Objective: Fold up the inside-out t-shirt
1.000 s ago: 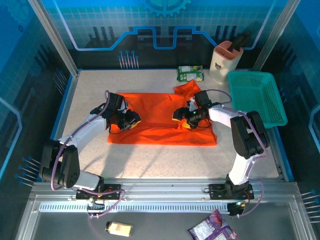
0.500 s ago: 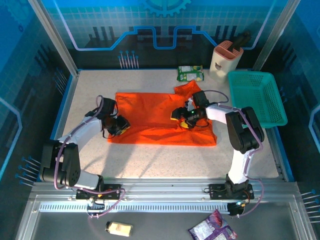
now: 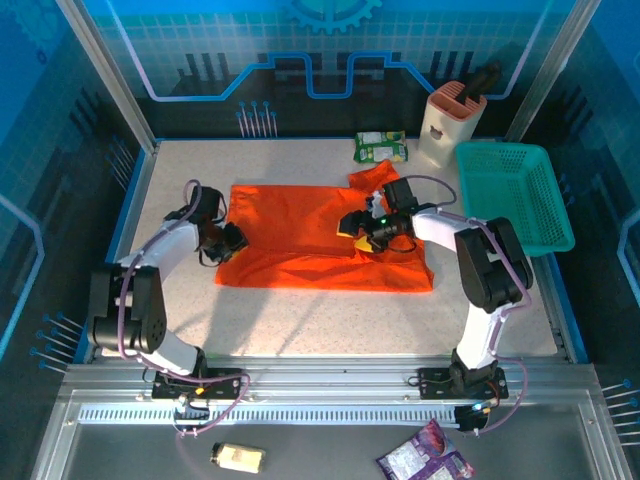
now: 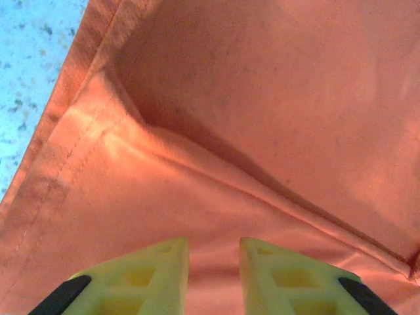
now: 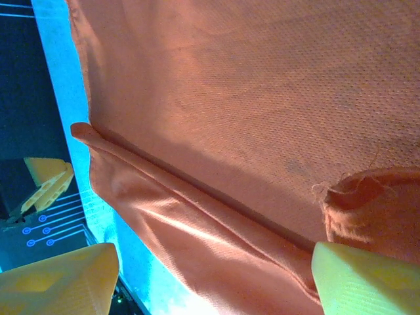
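Note:
The orange inside-out t-shirt (image 3: 300,245) lies spread flat on the speckled table, one sleeve poking up at its far right. My left gripper (image 3: 226,240) hovers low over the shirt's left edge. Its yellow fingers (image 4: 164,275) stand a narrow gap apart with cloth (image 4: 275,98) showing flat between them, the hem just to their left. My right gripper (image 3: 358,226) sits over the shirt's middle right. Its jaws are spread wide around (image 5: 210,262), above a long crease in the cloth (image 5: 262,85), with nothing pinched.
A teal mesh basket (image 3: 515,195) stands at the right edge. A beige holder (image 3: 450,122) and a green packet (image 3: 381,147) sit at the back, close to the sleeve. Bare table lies in front of the shirt. Enclosure posts ring the table.
My left gripper has moved left above the cloth, from the shirt's left-middle to its left edge. My right gripper has crept slightly left. The shirt has stayed roughly in place.

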You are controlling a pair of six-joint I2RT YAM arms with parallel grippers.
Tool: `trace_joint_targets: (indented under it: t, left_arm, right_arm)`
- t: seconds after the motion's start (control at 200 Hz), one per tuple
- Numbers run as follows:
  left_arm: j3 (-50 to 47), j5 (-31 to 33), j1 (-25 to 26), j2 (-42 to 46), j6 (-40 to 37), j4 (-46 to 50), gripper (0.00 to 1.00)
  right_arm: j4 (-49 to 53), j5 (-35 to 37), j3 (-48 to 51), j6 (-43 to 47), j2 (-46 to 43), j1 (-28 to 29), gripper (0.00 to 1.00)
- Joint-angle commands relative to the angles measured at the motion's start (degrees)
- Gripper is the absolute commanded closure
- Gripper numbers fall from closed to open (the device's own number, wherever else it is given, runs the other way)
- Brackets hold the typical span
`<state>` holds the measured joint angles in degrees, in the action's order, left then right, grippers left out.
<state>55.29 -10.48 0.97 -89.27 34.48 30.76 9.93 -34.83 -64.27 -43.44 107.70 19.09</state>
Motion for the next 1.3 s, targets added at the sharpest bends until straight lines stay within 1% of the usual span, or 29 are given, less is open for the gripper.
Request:
trace_joint_targets:
  t: [0.0, 0.075, 0.16, 0.305, 0.435, 0.55, 0.635, 0.74, 0.82, 0.911, 1.001, 1.096, 1.216, 1.296]
  left_arm:
    - [3.2, 0.3, -1.6, -3.9, -1.9, -0.4, 0.73]
    - [4.9, 2.3, -2.5, -6.5, -2.4, 0.6, 0.74]
    - [6.1, 4.0, -3.5, -9.9, -3.1, 1.6, 0.76]
    - [5.6, 5.0, -4.9, -14.2, -3.4, 2.3, 0.77]
    - [3.8, 4.8, -5.6, -15.2, -3.1, 1.3, 0.77]
    - [3.2, 5.0, -5.9, -13.3, -3.2, 1.2, 0.77]
    - [4.4, 5.9, -5.7, -9.4, -3.4, 3.8, 0.75]
    - [5.3, 5.7, -4.6, -3.6, -3.0, 6.5, 0.72]
    - [5.3, 5.4, -3.6, -0.4, -3.1, 9.0, 0.71]
    - [3.0, 3.9, -3.0, 2.1, -2.1, 9.8, 0.72]
    - [-1.2, 2.1, -2.0, 3.8, 0.0, 8.1, 0.73]
    - [-7.4, 1.5, -0.3, 4.9, 4.6, 3.7, 0.76]
    - [-13.4, -0.2, 0.8, 3.6, 9.0, -2.6, 0.77]
    - [-14.9, 0.6, 0.7, 2.3, 9.8, -3.4, 0.79]
  right_arm:
    - [0.2, -0.4, -0.1, 0.1, 2.7, 0.3, 0.22]
    - [3.4, 1.3, -0.7, 1.5, 3.1, 0.0, 0.22]
    - [3.5, 1.3, 0.1, 2.1, 2.1, 0.1, 0.22]
    - [5.5, 2.3, 0.2, 3.3, 1.0, 0.0, 0.22]
    - [6.2, 2.3, 0.4, 3.8, -0.1, 0.1, 0.22]
    - [8.5, 3.3, -0.4, 4.9, -2.3, -0.2, 0.22]
    - [9.9, 4.4, -0.1, 5.2, -5.5, -1.0, 0.22]
    - [11.1, 4.8, 2.2, 5.4, -10.0, -3.3, 0.22]
    - [13.5, 5.9, 4.4, 6.4, -13.9, -5.5, 0.22]
    - [16.1, 7.4, 7.7, 7.0, -18.5, -8.3, 0.22]
    - [18.1, 9.0, 11.4, 7.2, -22.6, -11.0, 0.22]
    - [17.8, 8.2, 15.5, 7.9, -24.8, -12.9, 0.22]
    - [15.2, 5.5, 18.4, 8.9, -24.1, -13.5, 0.22]
    - [13.3, 5.2, 19.9, 8.6, -22.9, -13.6, 0.22]
